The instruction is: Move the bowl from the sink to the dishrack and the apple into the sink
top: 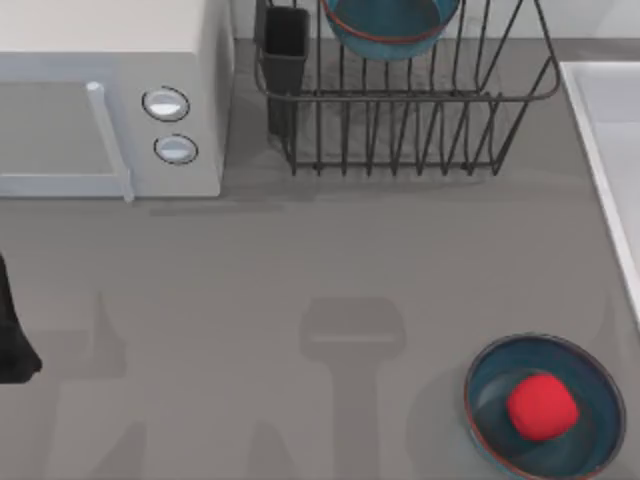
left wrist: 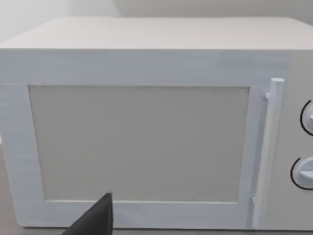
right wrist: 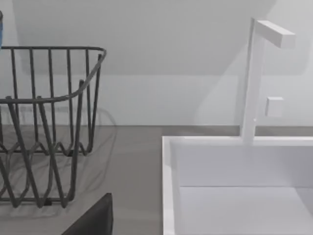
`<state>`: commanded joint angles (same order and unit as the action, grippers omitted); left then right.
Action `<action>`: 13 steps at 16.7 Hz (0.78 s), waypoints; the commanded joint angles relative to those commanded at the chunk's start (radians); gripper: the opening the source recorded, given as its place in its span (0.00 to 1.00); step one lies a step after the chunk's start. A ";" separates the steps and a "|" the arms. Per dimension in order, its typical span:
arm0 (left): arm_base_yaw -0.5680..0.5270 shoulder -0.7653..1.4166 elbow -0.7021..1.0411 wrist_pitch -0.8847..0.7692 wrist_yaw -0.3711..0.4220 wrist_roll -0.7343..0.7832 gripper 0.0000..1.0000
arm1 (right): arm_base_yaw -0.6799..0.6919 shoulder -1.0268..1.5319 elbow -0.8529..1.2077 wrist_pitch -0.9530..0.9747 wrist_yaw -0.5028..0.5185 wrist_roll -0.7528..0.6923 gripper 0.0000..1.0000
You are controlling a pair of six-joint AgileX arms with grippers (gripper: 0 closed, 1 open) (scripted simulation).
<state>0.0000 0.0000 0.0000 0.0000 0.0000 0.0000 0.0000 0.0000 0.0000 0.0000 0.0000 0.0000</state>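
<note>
The teal-blue bowl (top: 390, 25) sits in the black wire dishrack (top: 420, 130) at the back of the table, partly cut off by the top view's edge. The red apple (top: 541, 405) lies in a shallow dark-blue dish (top: 590, 440) at the front right. The white sink (top: 610, 130) runs along the right edge, and its basin (right wrist: 168, 186) appears with nothing in the visible part. My left arm (top: 12, 335) is parked at the far left edge. A dark part of my left gripper (left wrist: 95, 220) faces the microwave. A dark part of my right gripper (right wrist: 93, 218) points between dishrack (right wrist: 49, 98) and sink.
A white microwave (top: 110, 100) stands at the back left, its door (left wrist: 142, 142) shut. A dark cutlery cup (top: 285, 45) hangs at the rack's left corner. A white faucet (right wrist: 254, 78) rises behind the sink. Grey tabletop (top: 300, 280) stretches across the middle.
</note>
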 joint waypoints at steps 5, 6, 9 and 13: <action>0.000 0.000 0.000 0.000 0.000 0.000 1.00 | 0.000 0.000 0.000 0.000 0.000 0.000 1.00; 0.000 0.000 0.000 0.000 0.000 0.000 1.00 | 0.000 0.000 0.000 0.000 0.000 0.000 1.00; 0.000 0.000 0.000 0.000 0.000 0.000 1.00 | 0.001 0.002 0.001 -0.001 0.000 0.001 1.00; 0.000 0.000 0.000 0.000 0.000 0.000 1.00 | 0.057 0.109 0.100 -0.101 0.002 0.057 1.00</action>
<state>0.0000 0.0000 0.0000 0.0000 0.0000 0.0000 0.0570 0.1091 0.1000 -0.1007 0.0021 0.0571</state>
